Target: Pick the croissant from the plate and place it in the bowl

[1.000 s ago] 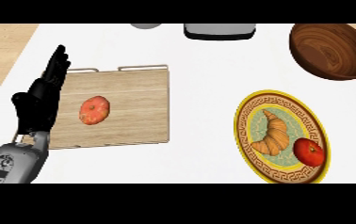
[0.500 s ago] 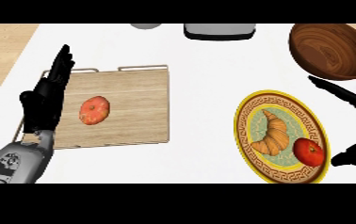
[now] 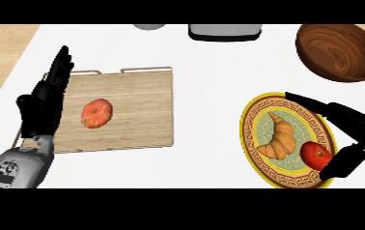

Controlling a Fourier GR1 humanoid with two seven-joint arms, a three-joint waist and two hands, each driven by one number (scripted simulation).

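Note:
A golden croissant (image 3: 279, 137) lies on a yellow-rimmed patterned plate (image 3: 258, 166) at the right, beside a red apple (image 3: 315, 155). A dark wooden bowl (image 3: 333, 51) stands at the back right. My right hand (image 3: 341, 122) comes in from the right edge over the plate's right side, open, with fingers stretched above the plate's far rim and the thumb low by the apple; it does not touch the croissant. My left hand (image 3: 44, 106) rests open at the left, fingers pointing up.
A wooden cutting board (image 3: 135, 108) with metal handles lies left of centre, holding an orange-red tomato (image 3: 97, 113). A grey appliance (image 3: 224, 31) and a grey round object (image 3: 149, 26) sit at the counter's back edge.
My right hand has entered from the right edge and moved left over the plate. The left hand has barely shifted.

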